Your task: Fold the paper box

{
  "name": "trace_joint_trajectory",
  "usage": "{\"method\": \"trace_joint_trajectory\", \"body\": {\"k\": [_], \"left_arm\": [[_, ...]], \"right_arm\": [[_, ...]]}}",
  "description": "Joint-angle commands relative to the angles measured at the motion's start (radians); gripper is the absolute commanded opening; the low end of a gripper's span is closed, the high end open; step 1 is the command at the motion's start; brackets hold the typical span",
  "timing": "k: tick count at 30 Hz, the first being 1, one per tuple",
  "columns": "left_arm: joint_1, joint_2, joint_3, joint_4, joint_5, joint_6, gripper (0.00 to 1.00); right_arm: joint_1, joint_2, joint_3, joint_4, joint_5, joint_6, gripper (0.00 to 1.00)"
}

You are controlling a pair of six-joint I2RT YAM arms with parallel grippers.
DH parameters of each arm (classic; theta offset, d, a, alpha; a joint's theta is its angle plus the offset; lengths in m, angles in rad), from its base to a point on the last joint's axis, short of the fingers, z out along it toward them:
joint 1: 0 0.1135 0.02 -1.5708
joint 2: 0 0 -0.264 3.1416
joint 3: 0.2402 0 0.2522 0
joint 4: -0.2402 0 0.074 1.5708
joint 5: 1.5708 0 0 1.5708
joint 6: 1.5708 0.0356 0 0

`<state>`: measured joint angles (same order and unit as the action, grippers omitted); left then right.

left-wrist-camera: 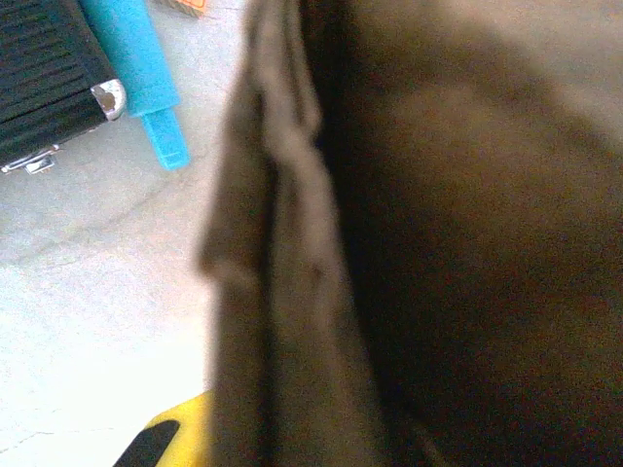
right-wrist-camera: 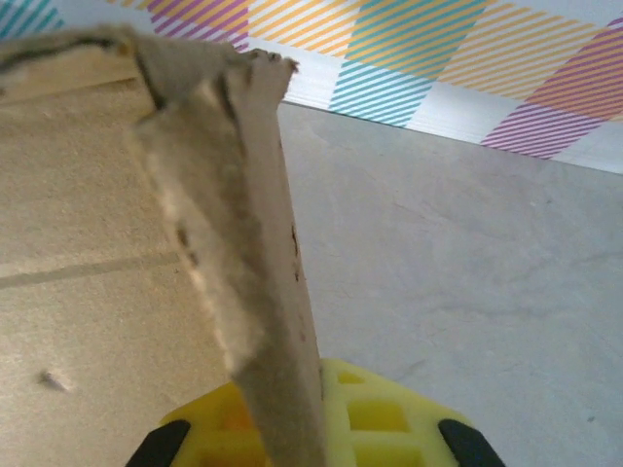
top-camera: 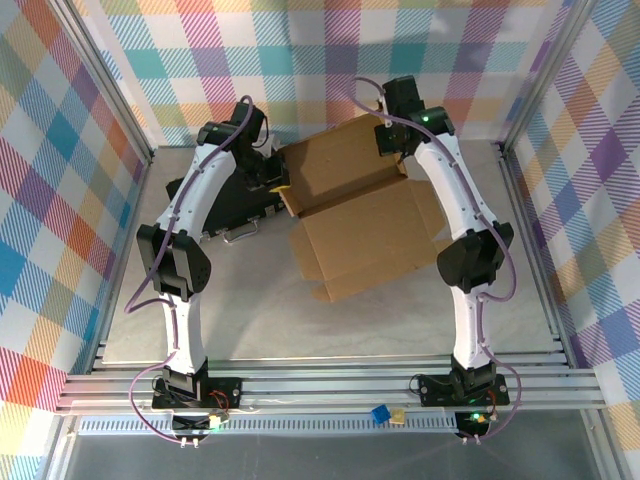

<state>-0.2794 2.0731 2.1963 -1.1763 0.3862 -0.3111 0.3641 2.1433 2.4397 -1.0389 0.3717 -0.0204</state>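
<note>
My left claw (top-camera: 281, 186) is clamped on the left edge of the paper box (top-camera: 362, 225), close to the black case (top-camera: 218, 208) and a blue cylinder (left-wrist-camera: 136, 58). The box lies partly unfolded mid-worktop (top-camera: 250, 315), with its far panel tilted up. My right claw (top-camera: 390, 138) is pinched on a flap at the box's far right corner.

Bright even light, paper box (left-wrist-camera: 292, 292) blurred, shadowed
</note>
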Motion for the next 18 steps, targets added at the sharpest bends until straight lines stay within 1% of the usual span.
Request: {"method": "trace_joint_trajectory", "body": {"k": [1, 5, 9, 15, 18], "left_arm": [[-0.008, 0.007, 0.030, -0.046, -0.058, -0.033, 0.00], [-0.032, 0.007, 0.023, -0.051, -0.184, -0.089, 0.00], [-0.068, 0.015, 0.023, -0.052, -0.277, -0.130, 0.00], [-0.118, 0.027, 0.026, -0.057, -0.383, -0.164, 0.00], [-0.130, 0.027, 0.025, -0.053, -0.399, -0.169, 0.00]], "right_arm": [[0.020, -0.012, 0.027, -0.005, 0.155, -0.003, 0.00], [0.041, -0.028, 0.026, -0.050, 0.211, 0.025, 0.00], [0.050, -0.035, 0.021, -0.089, 0.241, 0.060, 0.00], [0.052, -0.038, 0.022, -0.113, 0.228, 0.079, 0.00], [0.052, -0.039, 0.022, -0.121, 0.207, 0.084, 0.00]]}}
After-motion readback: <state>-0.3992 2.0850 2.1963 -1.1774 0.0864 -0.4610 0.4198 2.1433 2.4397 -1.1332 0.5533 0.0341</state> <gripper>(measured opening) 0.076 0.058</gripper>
